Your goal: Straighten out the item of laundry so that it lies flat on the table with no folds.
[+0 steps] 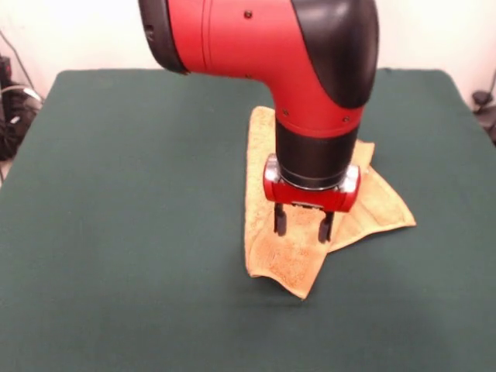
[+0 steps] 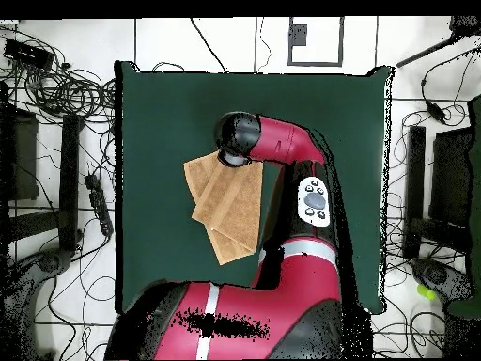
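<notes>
Fingers [image 1: 277, 220]: two black tips, apart, empty, poised just above the towel [image 1: 288, 256]. Towel: orange-tan, folded in overlapping layers, right of centre in the front frame, resting on the dark green worktop [image 1: 124, 232]. Red-and-black arm [image 1: 310, 70] overhead.

Bare table [image 1: 124, 232] lies open beyond the towel on every side of the gripper [image 1: 303, 225]. Directly beneath it, only the folded towel [image 1: 283, 260] intervenes.

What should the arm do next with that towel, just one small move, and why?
Probably lower and close on the towel's top layer. The gripper hangs open just above it, and the towel still lies folded over itself on the table.
</notes>
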`<action>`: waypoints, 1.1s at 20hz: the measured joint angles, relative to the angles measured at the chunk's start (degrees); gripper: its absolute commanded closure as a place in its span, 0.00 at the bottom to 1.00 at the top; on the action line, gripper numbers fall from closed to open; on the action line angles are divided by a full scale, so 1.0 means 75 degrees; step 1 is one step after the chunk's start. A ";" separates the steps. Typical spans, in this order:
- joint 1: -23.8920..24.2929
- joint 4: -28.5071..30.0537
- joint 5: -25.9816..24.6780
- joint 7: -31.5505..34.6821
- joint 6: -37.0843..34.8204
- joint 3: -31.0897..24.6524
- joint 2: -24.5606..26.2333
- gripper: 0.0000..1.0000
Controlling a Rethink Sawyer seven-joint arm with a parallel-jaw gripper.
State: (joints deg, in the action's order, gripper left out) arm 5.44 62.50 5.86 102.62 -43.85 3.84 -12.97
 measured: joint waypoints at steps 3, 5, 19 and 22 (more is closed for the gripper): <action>-0.0082 -0.0157 0.0094 0.0076 0.0001 0.0059 0.0150 0.00; -0.0139 -0.0241 0.0157 0.0143 0.0000 0.0106 0.0239 0.00; -0.0483 -0.0929 0.0656 0.1082 0.0000 0.0275 0.0663 0.00; -0.0474 -0.1215 0.0660 0.1144 -0.0003 0.0345 0.0871 0.00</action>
State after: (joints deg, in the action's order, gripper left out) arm 1.88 53.39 10.81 111.20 -43.87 6.42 -6.43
